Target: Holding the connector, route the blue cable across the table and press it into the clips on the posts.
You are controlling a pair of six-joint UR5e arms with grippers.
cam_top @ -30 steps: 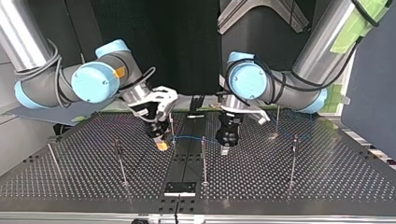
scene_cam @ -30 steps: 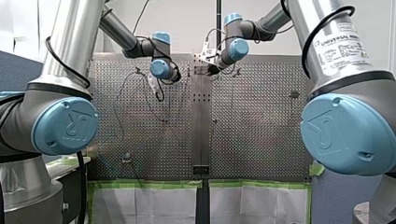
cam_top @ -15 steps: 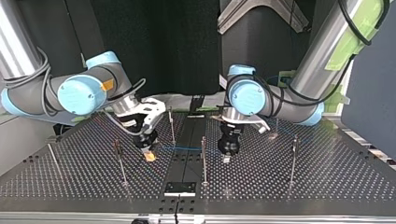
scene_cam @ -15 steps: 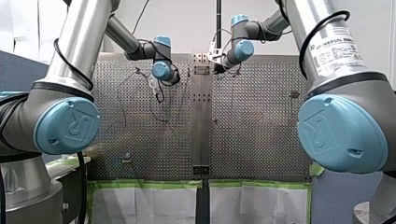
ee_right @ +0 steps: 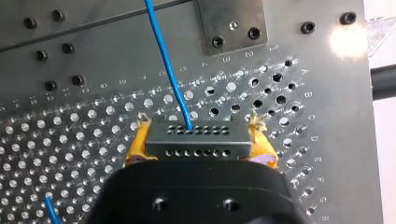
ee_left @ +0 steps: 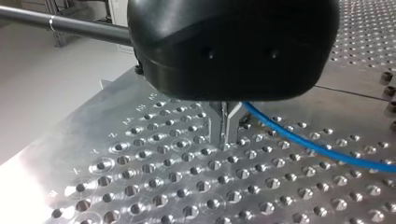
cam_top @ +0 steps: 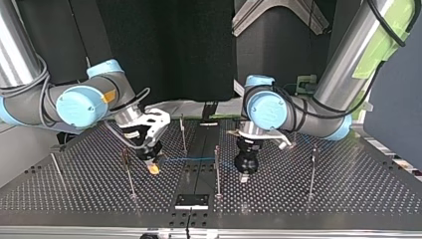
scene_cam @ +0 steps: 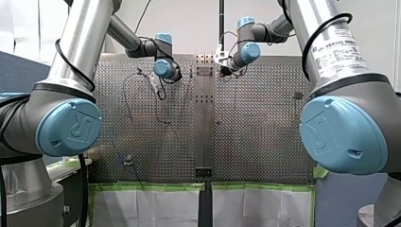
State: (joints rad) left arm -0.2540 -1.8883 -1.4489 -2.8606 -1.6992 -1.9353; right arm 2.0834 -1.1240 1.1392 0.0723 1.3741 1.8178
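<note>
Under both grippers lies a shiny metal table (cam_top: 348,194) full of small round holes. Thin metal posts (cam_top: 312,169) stand straight up from it around the grippers. Behind the arms, in the top view, the room is dark. In the front view the wall past the table is pale, and green tape (scene_cam: 151,187) runs along the table's near edge.

Both arms come down from above with bent elbows. My right arm (cam_top: 79,104) leans its wrist a little, so my right gripper (cam_top: 153,169) points down at a slant, low over the table. Its yellow pads (ee_right: 136,147) are closed on a small grey connector (ee_right: 196,140) with 2 rows of tiny holes. The blue cable (ee_right: 166,60) comes out of the connector and runs straight ahead of that gripper. In the top view it goes on to the post between the 2 grippers and toward my left gripper (cam_top: 245,178).

My left arm (cam_top: 298,107) holds its wrist straight up and down. My left gripper is black and points right at the table, with its tips just over the holes. Its 2 metal fingers (ee_left: 218,123) sit close together, with only a thin dark line between them. The cable comes out right beside those fingers. I cannot tell if they pinch it.
</note>
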